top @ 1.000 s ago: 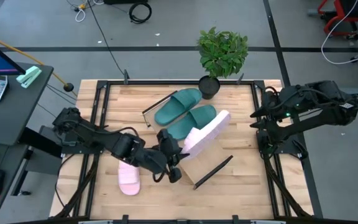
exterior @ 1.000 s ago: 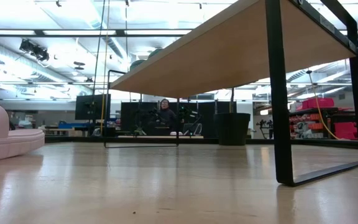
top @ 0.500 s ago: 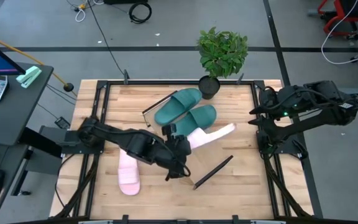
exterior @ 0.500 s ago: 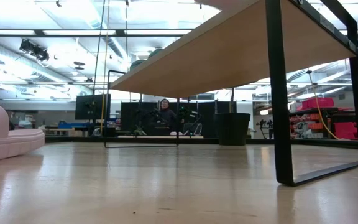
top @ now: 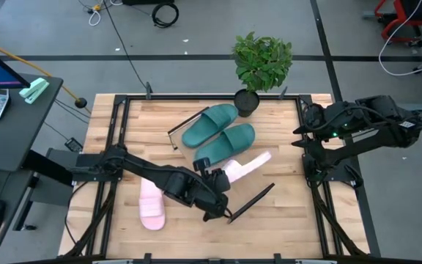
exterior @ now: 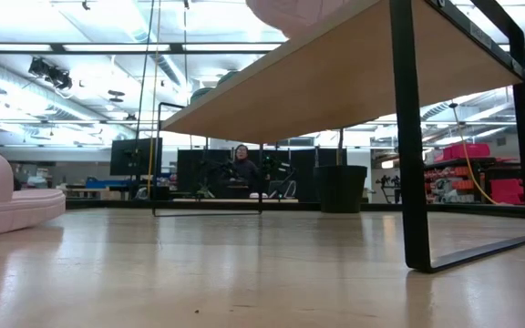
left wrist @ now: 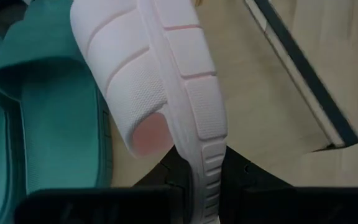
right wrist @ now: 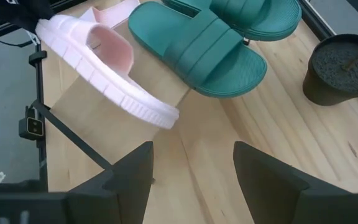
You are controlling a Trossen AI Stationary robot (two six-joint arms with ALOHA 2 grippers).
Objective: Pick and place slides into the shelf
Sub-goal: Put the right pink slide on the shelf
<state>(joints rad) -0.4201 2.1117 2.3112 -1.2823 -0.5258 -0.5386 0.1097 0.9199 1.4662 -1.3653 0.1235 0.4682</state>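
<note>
Pale pink foam: the held pink slide (left wrist: 166, 81) sits on edge in the left gripper (left wrist: 201, 183), sole rim pinched between the closed fingers, strap side facing the green pair.
Why on edge: gripping the rim, I judge, lets the arm lower the sandal flat onto the board without trapping a finger beneath.
Left gripper position: over the near end of the shelf (top: 251, 172), arm stretched across from the table's left edge; seen at (top: 215, 183).
Held slide from above: it angles out over the board at (top: 246, 166), just beside the nearer green slide (top: 226, 142).
Further green slide: (top: 209, 123), lying on the shelf alongside its partner, toward the potted plant (top: 261, 66).
Second pink slide: (top: 152, 204), flat on the table left of the shelf, not yet picked.
Right gripper: (right wrist: 191, 180) waits at the table's right edge, fingers part open, holding nothing.
Progress: two placed, one arriving, one left, by my reading.
</note>
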